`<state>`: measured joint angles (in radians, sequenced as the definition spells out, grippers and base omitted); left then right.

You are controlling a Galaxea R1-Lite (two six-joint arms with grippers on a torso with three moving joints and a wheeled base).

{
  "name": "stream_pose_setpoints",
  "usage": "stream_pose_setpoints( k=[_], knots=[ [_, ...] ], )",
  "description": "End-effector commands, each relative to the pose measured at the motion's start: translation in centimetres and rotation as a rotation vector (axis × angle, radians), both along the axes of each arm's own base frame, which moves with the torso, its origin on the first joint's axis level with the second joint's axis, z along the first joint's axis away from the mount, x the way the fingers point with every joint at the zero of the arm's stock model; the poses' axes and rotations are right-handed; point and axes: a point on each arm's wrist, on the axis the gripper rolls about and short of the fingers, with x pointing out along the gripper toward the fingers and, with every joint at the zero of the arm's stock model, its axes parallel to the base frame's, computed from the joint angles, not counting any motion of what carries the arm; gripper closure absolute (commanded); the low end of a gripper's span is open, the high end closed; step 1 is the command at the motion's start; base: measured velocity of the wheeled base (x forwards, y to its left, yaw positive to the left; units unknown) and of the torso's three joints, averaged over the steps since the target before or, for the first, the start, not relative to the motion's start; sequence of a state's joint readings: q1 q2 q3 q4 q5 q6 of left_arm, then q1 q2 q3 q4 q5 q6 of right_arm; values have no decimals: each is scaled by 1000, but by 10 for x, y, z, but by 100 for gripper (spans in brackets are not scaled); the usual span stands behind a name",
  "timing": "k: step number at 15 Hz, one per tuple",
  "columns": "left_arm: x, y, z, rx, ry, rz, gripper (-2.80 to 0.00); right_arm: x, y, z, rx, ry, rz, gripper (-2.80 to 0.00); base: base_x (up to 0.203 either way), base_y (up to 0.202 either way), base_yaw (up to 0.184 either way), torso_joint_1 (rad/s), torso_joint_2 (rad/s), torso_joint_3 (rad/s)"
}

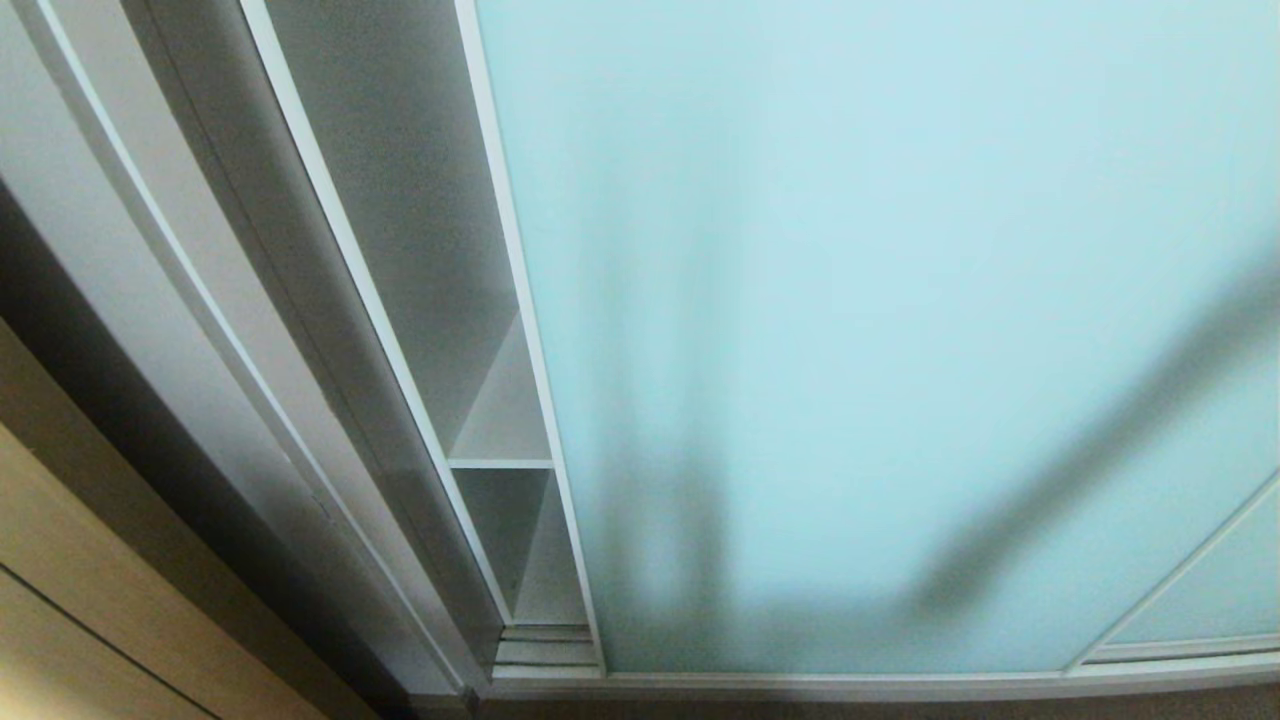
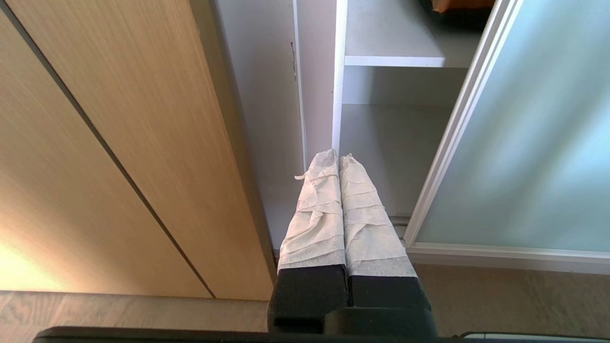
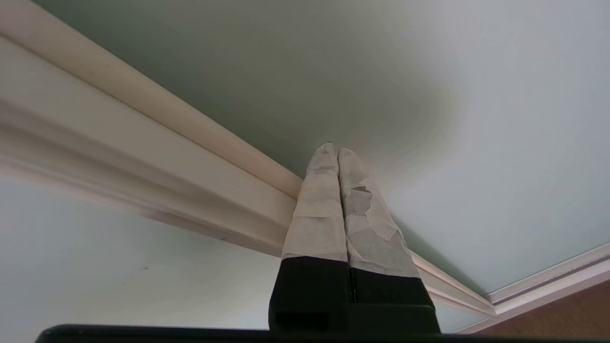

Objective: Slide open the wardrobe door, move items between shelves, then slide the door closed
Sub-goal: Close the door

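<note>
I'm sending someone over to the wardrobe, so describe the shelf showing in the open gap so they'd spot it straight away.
Find the big frosted pale blue sliding door. Just left of its white edge is a narrow open gap, and low in it sits a white shelf, the only level board among all the upright white strips.

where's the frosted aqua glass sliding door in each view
Head view: the frosted pale aqua glass sliding door fills the centre and right.
Left wrist view: it runs along the right edge.
Right wrist view: its glass fills most of the picture.
Shared landmark: the door's thin silvery-white frame.
</note>
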<state>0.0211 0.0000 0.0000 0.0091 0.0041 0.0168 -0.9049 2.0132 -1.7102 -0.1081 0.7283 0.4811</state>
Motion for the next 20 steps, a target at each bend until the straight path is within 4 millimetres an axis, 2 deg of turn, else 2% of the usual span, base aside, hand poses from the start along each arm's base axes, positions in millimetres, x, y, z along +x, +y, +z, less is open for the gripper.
stream_pose_setpoints(
  k=[1, 7, 11, 20],
  knots=[
    [0, 0, 0, 0, 3, 1, 0, 2, 2, 0, 2, -2, 11, 0, 0, 0, 0, 0, 0, 0],
    [0, 0, 0, 0, 3, 1, 0, 0, 24, 9, 5, -1, 43, 0, 0, 0, 0, 0, 0, 0],
    [0, 0, 0, 0, 3, 1, 0, 1, 35, 3, 25, 16, 64, 0, 0, 0, 0, 0, 0, 0],
    [0, 0, 0, 0, 3, 1, 0, 3, 58, 4, 32, 24, 109, 0, 0, 0, 0, 0, 0, 0]
  ],
)
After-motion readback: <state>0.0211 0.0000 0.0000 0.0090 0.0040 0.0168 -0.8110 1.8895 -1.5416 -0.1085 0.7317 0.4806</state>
